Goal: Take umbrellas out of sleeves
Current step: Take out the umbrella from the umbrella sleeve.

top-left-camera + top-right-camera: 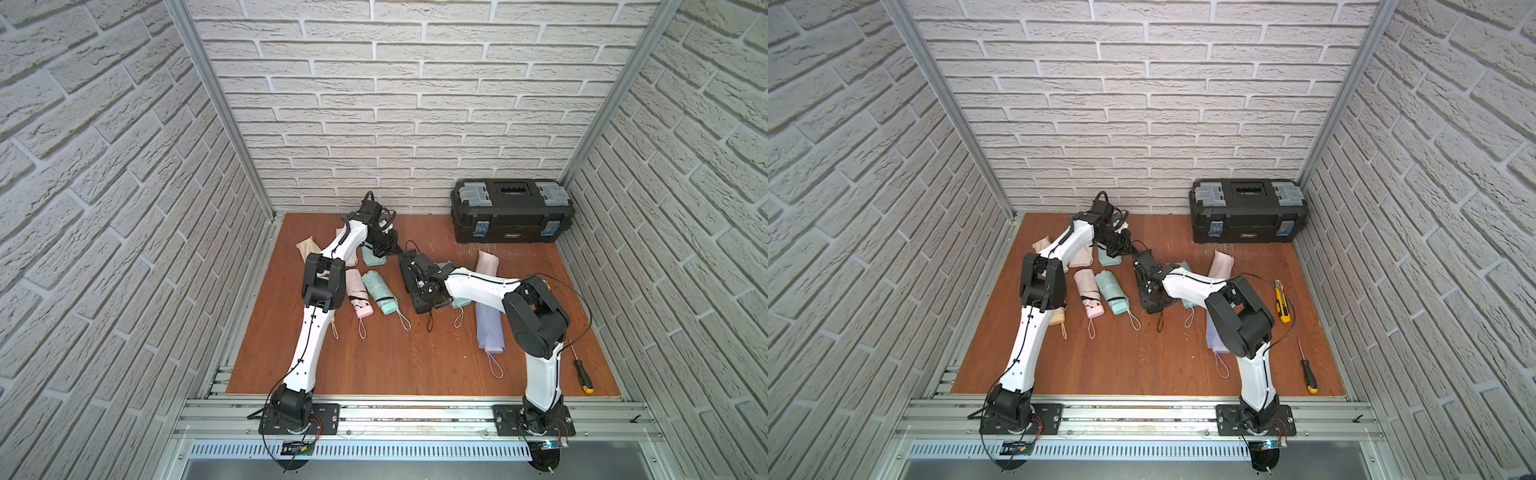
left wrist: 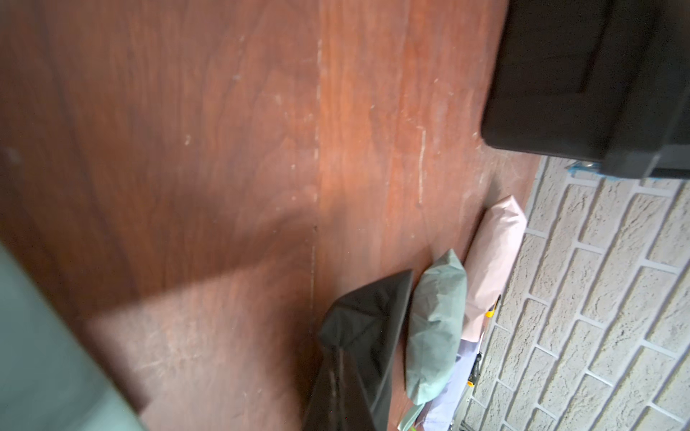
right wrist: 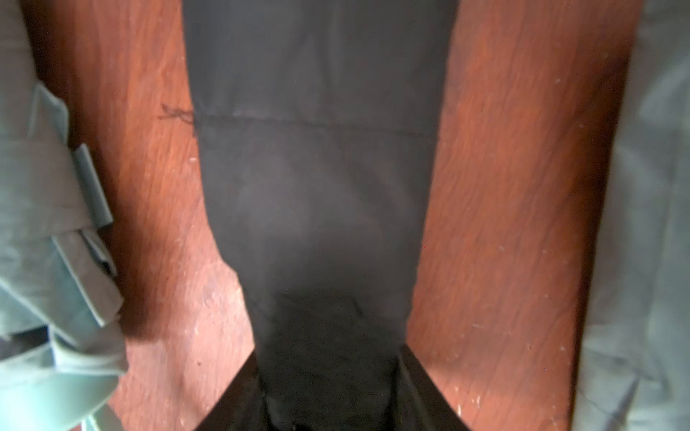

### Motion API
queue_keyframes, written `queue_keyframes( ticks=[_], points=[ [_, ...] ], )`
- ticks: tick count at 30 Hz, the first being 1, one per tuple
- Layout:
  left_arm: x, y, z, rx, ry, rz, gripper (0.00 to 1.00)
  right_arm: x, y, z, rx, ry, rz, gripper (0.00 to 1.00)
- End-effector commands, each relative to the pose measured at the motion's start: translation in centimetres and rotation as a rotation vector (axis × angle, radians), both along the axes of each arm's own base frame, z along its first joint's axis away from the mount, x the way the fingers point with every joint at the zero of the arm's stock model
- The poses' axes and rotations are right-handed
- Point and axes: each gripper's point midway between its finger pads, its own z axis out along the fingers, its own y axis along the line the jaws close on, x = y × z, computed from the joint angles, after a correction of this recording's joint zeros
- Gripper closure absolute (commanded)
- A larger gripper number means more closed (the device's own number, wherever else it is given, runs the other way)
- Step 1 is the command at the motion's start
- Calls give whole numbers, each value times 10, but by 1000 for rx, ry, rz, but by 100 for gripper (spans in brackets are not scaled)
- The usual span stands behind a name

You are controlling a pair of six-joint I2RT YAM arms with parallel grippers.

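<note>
top views: high front, down on whole table (image 1: 374, 365) | wrists: close, right on black sleeve (image 3: 317, 186), left mostly on bare table

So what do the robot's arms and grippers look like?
The left arm and right arm have smooth white shells, chunky black joints, thin black cables alongside, and black base plates. The left gripper and right gripper are black.

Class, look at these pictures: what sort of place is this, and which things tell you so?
Probably a mocked-up workshop cell for robot tests: brick-pattern wall panels in an aluminium frame, two arms bolted to a front rail, a toolbox and screwdriver.
</note>
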Motion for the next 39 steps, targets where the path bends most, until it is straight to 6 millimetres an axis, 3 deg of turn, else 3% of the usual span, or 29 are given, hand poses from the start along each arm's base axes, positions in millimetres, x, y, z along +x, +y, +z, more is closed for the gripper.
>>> queue_keyframes(
  ticks=[1,3,13,20,27,39],
  points=[
    [15,1,23,-28,-92,3,100,-17,-6,-13,-42,78,4,62],
    [19,3,25,-28,-96,6,100,-19,-7,-10,-45,75,10,68],
    [41,13,32,-47,-121,47,100,-37,-14,-2,-25,77,10,72],
    [52,18,34,-63,-140,69,100,-51,-18,-1,-21,81,11,72],
    [75,27,39,-95,-201,105,100,-64,-13,-1,-12,85,23,72],
    [94,45,37,-64,-261,141,100,-65,-17,4,-31,66,2,72]
  ],
)
